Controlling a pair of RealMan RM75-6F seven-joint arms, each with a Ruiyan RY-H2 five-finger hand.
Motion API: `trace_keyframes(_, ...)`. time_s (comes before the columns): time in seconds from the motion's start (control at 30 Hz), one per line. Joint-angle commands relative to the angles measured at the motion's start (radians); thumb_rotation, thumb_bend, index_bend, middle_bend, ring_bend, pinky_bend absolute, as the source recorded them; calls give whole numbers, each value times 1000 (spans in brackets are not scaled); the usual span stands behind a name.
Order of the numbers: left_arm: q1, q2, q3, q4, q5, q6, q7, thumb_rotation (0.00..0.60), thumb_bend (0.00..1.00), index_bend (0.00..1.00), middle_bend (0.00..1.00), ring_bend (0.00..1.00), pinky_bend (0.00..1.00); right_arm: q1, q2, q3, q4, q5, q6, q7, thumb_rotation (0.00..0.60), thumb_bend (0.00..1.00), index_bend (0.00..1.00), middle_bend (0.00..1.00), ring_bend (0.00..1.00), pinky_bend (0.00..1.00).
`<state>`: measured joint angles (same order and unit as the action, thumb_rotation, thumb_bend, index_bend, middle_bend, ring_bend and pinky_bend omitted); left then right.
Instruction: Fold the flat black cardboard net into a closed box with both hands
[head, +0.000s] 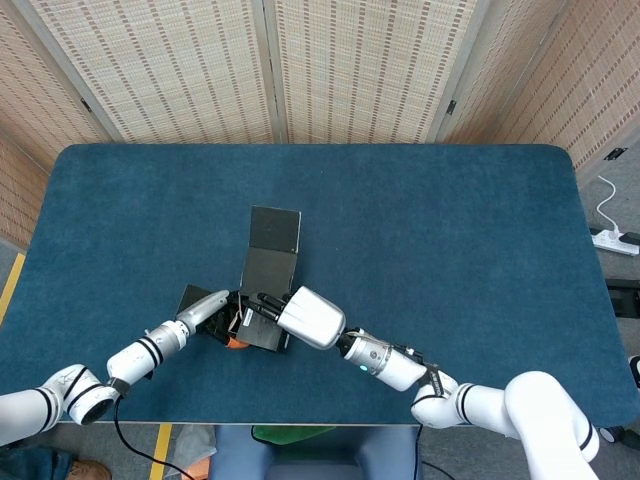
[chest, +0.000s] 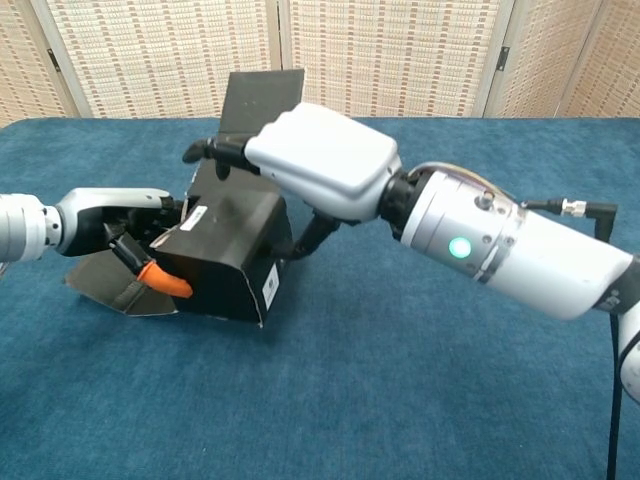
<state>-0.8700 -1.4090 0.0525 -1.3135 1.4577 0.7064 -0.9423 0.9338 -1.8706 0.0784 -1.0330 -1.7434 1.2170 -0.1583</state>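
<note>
On the bench (head: 450, 230): half-folded black box (chest: 225, 255).
Left hand (chest: 125, 225): gripping the box's side.
Right hand (chest: 315, 160): fingers hovering above its top.

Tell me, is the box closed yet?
Not closed: the box is formed, but its lid flap stands open at the far end.

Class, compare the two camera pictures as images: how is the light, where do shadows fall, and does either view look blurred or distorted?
Head view: even, soft light, sharp overall, table edges bow slightly. Chest view: the right hand looms large up close, its white shell bright; the black box loses surface detail in the dark and casts only a faint shadow on the cloth; the left hand is sharp.
</note>
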Motion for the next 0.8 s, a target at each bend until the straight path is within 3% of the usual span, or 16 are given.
trace_keyframes(0.03,13,-56,-25,37,-66,-19,156,600,206,279,288,563,644,-9,-30,-22,47,-9,-2,3,600,141,163,280,739,1000)
trace_keyframes(0.3,26,-86,-64,34,-155,-46,315,600,205,241,269,562,644,-15,-70,-37,134,-18,11,31,600,171,173,288,742,1000)
trace_keyframes(0.8,34,-85,-116,12,-207,-104,385,600,204,153,235,558,635,1,-88,-46,210,-23,-2,48,600,244,264,338,753,1000)
